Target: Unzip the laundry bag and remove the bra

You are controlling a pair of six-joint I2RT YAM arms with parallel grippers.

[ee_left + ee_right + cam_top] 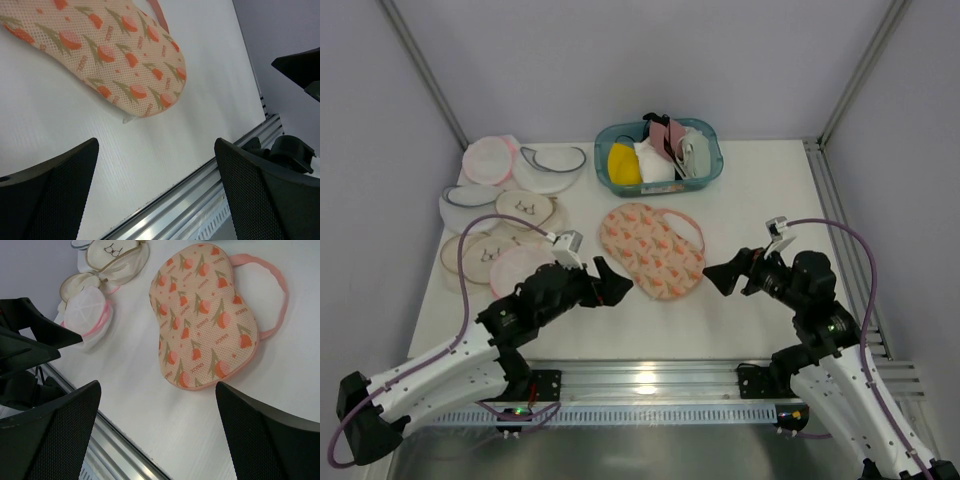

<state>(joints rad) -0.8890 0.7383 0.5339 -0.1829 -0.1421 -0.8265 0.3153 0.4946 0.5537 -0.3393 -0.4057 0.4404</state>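
The laundry bag (650, 250) lies flat mid-table, cream with orange-pink print and pink trim. It also shows in the left wrist view (107, 55) and the right wrist view (205, 315). Its small zipper pull (127, 120) sticks out at the near edge. My left gripper (612, 282) is open and empty just left of the bag's near end. My right gripper (720, 273) is open and empty just right of it. The bra is not in view.
A teal basket (660, 155) with yellow, white and pink garments stands at the back. Several round mesh pouches (505, 215) lie at the back left, and they also show in the right wrist view (92, 312). The metal rail (640, 375) runs along the near edge.
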